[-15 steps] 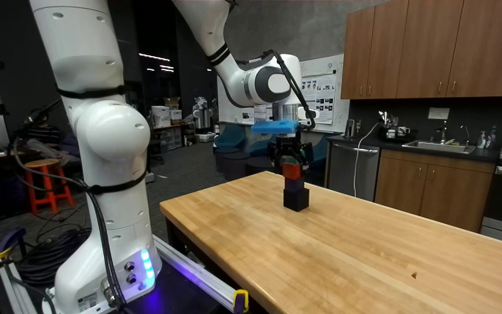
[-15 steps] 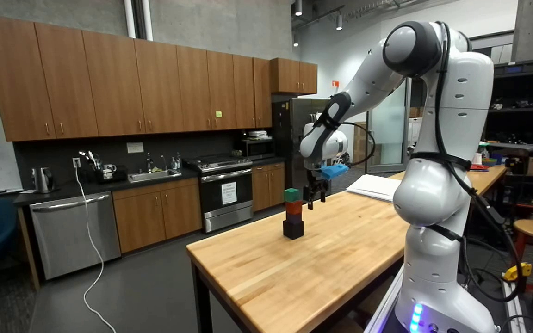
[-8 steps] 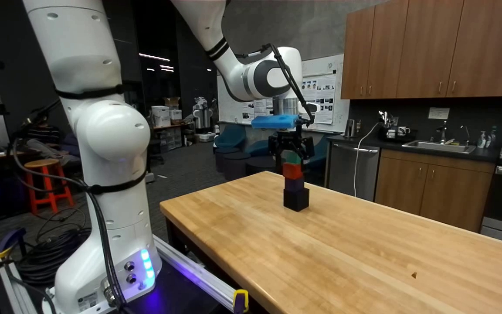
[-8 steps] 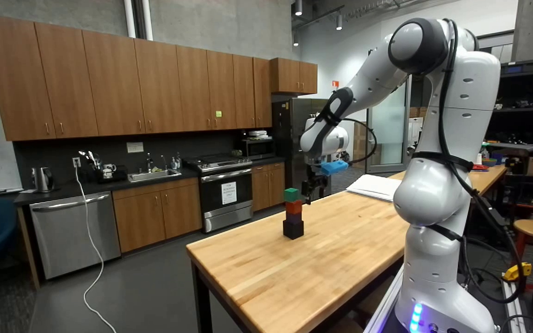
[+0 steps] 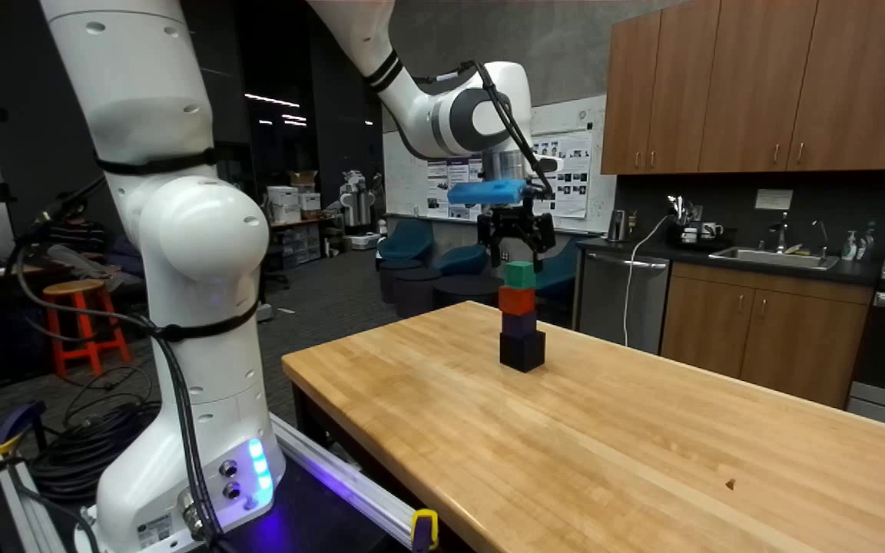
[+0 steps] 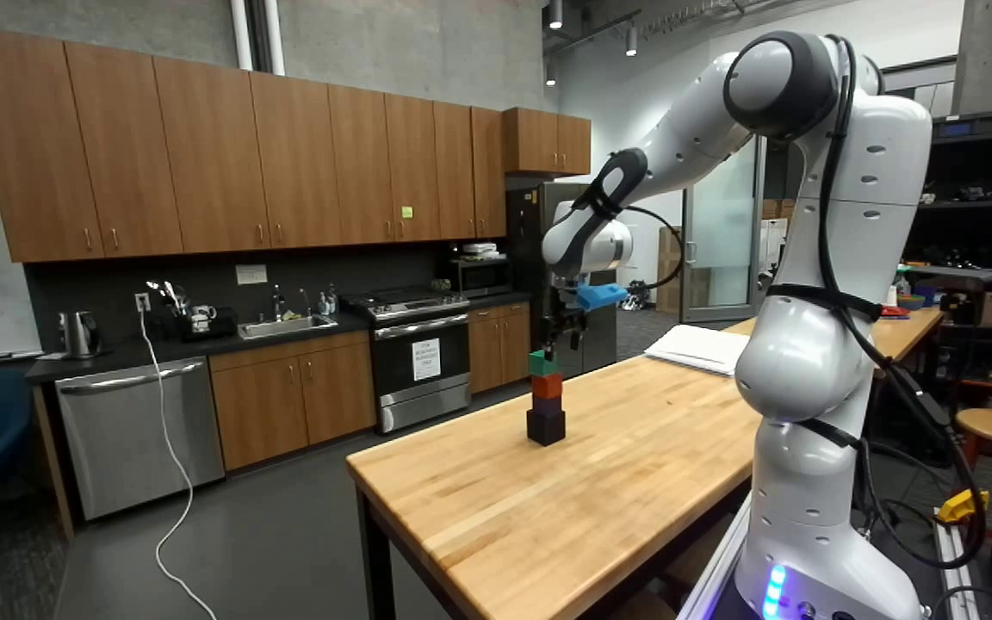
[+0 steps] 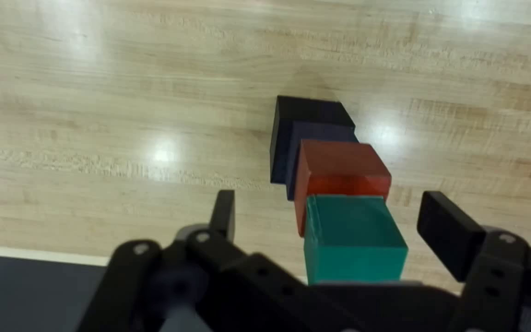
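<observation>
Robotiq gripper (image 5: 516, 265) is hanging right at the top of a 4-cube tower (image 5: 518, 319), its 2 fingers (image 7: 223, 212) standing wide apart. Left to right in the wrist view, finger 1 is sitting beside the tower with a gap showing, then the black cube (image 7: 309, 110) is resting on the wooden tabletop (image 7: 109, 115), the purple cube (image 7: 323, 131) is sitting on it, the red cube (image 7: 344, 161) is riding on that, and the green cube (image 7: 356, 235) is topping it off. Finger 2 is flanking the green cube, smaller gap. In an exterior view, a metal kettle (image 6: 80, 334) is standing left of a sink (image 6: 288, 326).
</observation>
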Robot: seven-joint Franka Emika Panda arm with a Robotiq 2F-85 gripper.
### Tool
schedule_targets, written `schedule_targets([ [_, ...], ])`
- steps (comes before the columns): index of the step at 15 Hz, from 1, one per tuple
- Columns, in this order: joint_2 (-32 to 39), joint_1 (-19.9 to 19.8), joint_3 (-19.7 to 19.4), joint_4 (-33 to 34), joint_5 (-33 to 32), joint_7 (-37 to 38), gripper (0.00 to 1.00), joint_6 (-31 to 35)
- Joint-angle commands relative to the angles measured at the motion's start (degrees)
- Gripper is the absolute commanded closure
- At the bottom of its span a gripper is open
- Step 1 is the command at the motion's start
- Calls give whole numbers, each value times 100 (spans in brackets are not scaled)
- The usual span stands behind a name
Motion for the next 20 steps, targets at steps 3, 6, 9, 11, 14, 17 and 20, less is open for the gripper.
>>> schedule_targets([
  [3, 68, 138, 213, 596, -80, 372, 0, -178],
  [6, 231, 204, 308, 808, -69, 500, 29, -82],
  [9, 415, 276, 368, 940, -17, 487, 42, -4],
  [11, 547, 302, 411, 1007, -82, 557, 59, 132],
  [14, 756, 313, 454, 1141, -150, 681, 82, 328],
  [17, 897, 299, 467, 1266, -350, 877, 100, 491],
  [20, 1013, 289, 444, 1379, -596, 1055, 100, 595],
])
